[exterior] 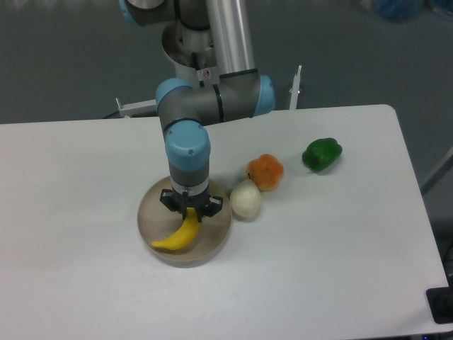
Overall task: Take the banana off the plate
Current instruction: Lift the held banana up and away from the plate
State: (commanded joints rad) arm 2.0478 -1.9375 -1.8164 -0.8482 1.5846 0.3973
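The yellow banana (180, 234) lies on the round beige-tan plate (216, 237) at the table's front left of centre. My gripper (190, 211) hangs straight down over the plate, its fingers at the banana's upper end. The fingers look closed around that end, but the wrist hides the contact, so I cannot tell if they grip it. The banana's lower tip points to the front left and rests on the plate.
A white egg-shaped object (245, 200) sits just right of the plate. An orange fruit (265, 171) is behind it, and a green pepper (322, 154) is farther right. The arm's base stands at the table's back edge.
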